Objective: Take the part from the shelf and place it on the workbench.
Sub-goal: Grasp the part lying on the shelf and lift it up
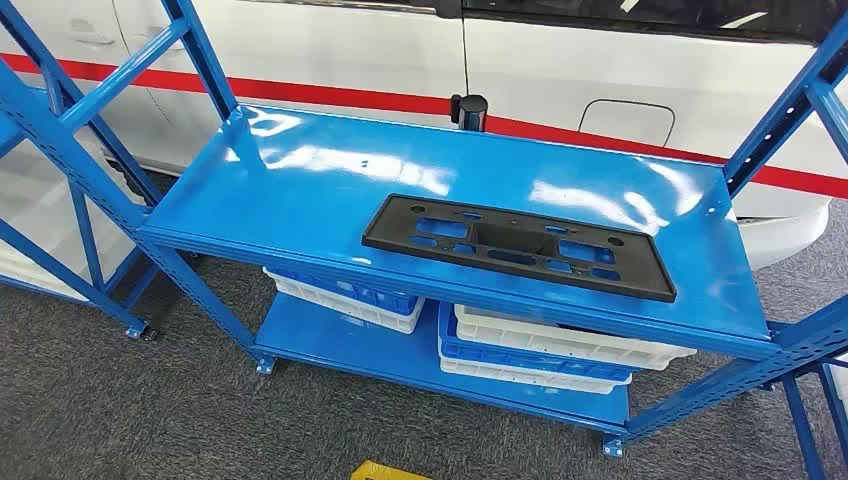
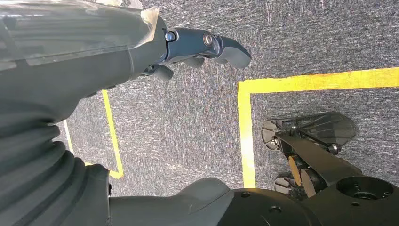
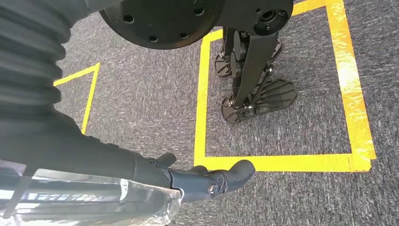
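Note:
A long black plastic part (image 1: pixel 515 246) with several rectangular cut-outs lies flat on the blue shelf (image 1: pixel 300 190), towards its front right. My left hand (image 2: pixel 197 47) hangs over grey carpet, fingers stretched out and apart, nothing in it. My right hand (image 3: pixel 207 179) also hangs above the carpet, fingers extended, holding nothing. Both hands are far from the part.
White and blue crates (image 1: pixel 545 350) sit on the shelf's lower level. Blue rack uprights (image 1: pixel 60 130) stand at left and right. A white car with a red stripe (image 1: pixel 560 70) is behind the shelf. Yellow tape lines (image 3: pixel 282 162) mark the grey carpet.

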Controlling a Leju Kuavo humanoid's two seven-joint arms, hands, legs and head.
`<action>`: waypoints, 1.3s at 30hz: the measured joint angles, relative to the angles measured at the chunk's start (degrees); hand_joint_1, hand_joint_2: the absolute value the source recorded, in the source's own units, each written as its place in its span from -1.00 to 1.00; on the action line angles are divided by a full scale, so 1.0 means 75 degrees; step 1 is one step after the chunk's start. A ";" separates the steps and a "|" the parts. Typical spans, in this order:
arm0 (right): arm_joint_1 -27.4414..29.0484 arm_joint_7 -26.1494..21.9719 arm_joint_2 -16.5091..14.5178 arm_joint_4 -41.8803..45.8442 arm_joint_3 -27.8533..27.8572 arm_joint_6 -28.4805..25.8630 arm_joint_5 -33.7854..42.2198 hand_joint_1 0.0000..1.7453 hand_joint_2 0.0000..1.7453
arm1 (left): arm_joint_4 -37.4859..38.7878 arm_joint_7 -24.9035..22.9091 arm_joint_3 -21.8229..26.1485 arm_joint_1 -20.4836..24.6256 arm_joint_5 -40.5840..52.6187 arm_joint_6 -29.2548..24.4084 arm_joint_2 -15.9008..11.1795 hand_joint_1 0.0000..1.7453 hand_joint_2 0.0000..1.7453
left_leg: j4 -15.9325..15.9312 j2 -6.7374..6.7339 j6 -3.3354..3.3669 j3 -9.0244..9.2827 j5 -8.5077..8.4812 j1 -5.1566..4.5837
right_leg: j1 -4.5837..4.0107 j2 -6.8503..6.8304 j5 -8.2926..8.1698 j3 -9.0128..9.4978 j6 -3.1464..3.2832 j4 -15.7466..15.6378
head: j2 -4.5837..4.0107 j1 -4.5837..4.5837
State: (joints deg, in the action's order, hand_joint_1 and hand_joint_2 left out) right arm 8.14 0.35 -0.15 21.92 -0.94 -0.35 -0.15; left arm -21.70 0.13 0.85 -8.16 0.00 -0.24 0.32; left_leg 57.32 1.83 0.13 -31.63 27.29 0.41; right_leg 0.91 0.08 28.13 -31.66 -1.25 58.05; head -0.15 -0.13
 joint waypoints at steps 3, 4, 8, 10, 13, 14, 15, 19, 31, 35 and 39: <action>0.0000 0.0000 0.0000 0.0000 0.0000 0.0000 0.0000 -1.00 1.00 | 0.0001 0.0000 0.0000 0.0000 0.0000 0.0000 0.0001 -1.00 1.00 | 0.0000 0.0000 0.0000 0.0000 0.0000 0.0000 | 0.0000 0.0000 0.0000 0.0001 0.0000 0.0000 | 0.0000 0.0000; 0.0000 0.0000 0.0000 0.0000 0.0000 0.0000 0.0000 -1.00 1.00 | 0.0001 0.0000 0.0000 0.0000 0.0000 0.0000 0.0001 -1.00 1.00 | 0.0000 0.0000 0.0000 0.0000 0.0000 0.0000 | 0.0000 0.0000 0.0000 0.0001 0.0000 0.0000 | 0.0000 0.0000; 0.0000 0.0000 0.0000 0.0000 0.0000 0.0000 0.0000 -1.00 1.00 | 0.0001 0.0000 0.0000 0.0000 0.0000 0.0000 0.0001 -1.00 1.00 | 0.0000 0.0000 0.0000 0.0000 0.0000 0.0000 | 0.0000 0.0000 0.0000 0.0000 0.0000 0.0000 | 0.0000 0.0000; 0.0000 0.0000 0.0000 0.0000 0.0000 0.0000 0.0000 -1.00 1.00 | 0.0001 0.0000 0.0000 0.0000 0.0000 0.0000 0.0001 -1.00 1.00 | 0.0000 0.0000 0.0000 0.0000 0.0000 0.0000 | 0.0000 0.0000 0.0000 0.0001 0.0000 0.0000 | 0.0000 0.0000; 0.0000 -0.0001 0.0000 0.0000 0.0000 0.0000 0.0000 -1.00 1.00 | 0.0001 0.0000 0.0000 0.0000 0.0000 -0.0001 0.0001 -1.00 1.00 | 0.0000 0.0000 0.0000 0.0000 0.0000 0.0000 | 0.0000 0.0000 0.0000 -0.0001 0.0000 0.0000 | 0.0000 0.0000; 0.0000 -0.0001 0.0000 0.0000 0.0000 0.0000 0.0000 -1.00 1.00 | 0.0001 0.0000 0.0000 0.0000 0.0000 -0.0001 0.0001 -1.00 1.00 | 0.0000 0.0000 0.0000 0.0000 0.0000 0.0000 | 0.0000 0.0000 0.0000 -0.0001 0.0000 0.0000 | 0.0000 0.0000; 0.0000 -0.0001 0.0000 0.0000 0.0000 0.0000 0.0000 -1.00 1.00 | 0.0001 0.0000 0.0000 0.0000 0.0000 -0.0001 0.0000 -1.00 1.00 | 0.0000 0.0000 0.0000 0.0000 0.0000 0.0000 | 0.0000 0.0000 0.0000 -0.0001 0.0000 0.0000 | 0.0000 0.0000; 0.0000 0.0000 0.0000 0.0000 0.0000 0.0000 0.0000 -1.00 1.00 | 0.0000 0.0000 0.0000 0.0000 0.0000 0.0000 0.0000 -1.00 1.00 | 0.0000 0.0000 0.0000 0.0000 0.0000 0.0000 | 0.0000 0.0000 0.0000 0.0000 0.0000 0.0000 | 0.0000 0.0000; 0.0000 0.0000 0.0000 0.0000 0.0000 0.0000 0.0000 -1.00 1.00 | 0.0000 0.0000 0.0000 0.0000 0.0000 0.0000 0.0000 -1.00 1.00 | 0.0000 0.0000 0.0000 0.0000 0.0000 0.0000 | 0.0000 0.0000 0.0000 -0.0001 0.0000 0.0000 | 0.0000 0.0000; -0.0007 0.0002 -0.0006 -0.0002 0.0035 -0.0001 -0.0063 -1.00 1.00 | -0.0087 0.0004 -0.0088 -0.0001 -0.0064 -0.0016 -0.0056 -1.00 1.00 | 0.0000 0.0001 0.0000 0.0004 0.0000 0.0000 | 0.0000 0.0000 0.0000 -0.0021 0.0000 0.0000 | 0.0000 0.0000; -0.0087 0.0060 -0.0053 -0.0006 0.0269 -0.0030 -0.0447 -1.00 1.00 | -0.0527 0.0067 -0.0636 0.0043 -0.0436 -0.0109 -0.0345 -1.00 1.00 | -0.0001 0.0000 -0.0001 0.0007 0.0001 0.0001 | -0.0001 0.0001 0.0001 -0.0034 0.0001 0.0000 | 0.0000 -0.0001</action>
State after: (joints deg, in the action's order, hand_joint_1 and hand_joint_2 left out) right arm 7.49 0.80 -0.55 21.88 1.08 -0.57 -3.50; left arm -25.65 0.63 -3.92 -7.84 -3.27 -1.06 -2.27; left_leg 57.32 1.83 0.12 -31.58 27.29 0.41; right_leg 0.90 0.08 28.13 -31.91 -1.25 58.05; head -0.15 -0.14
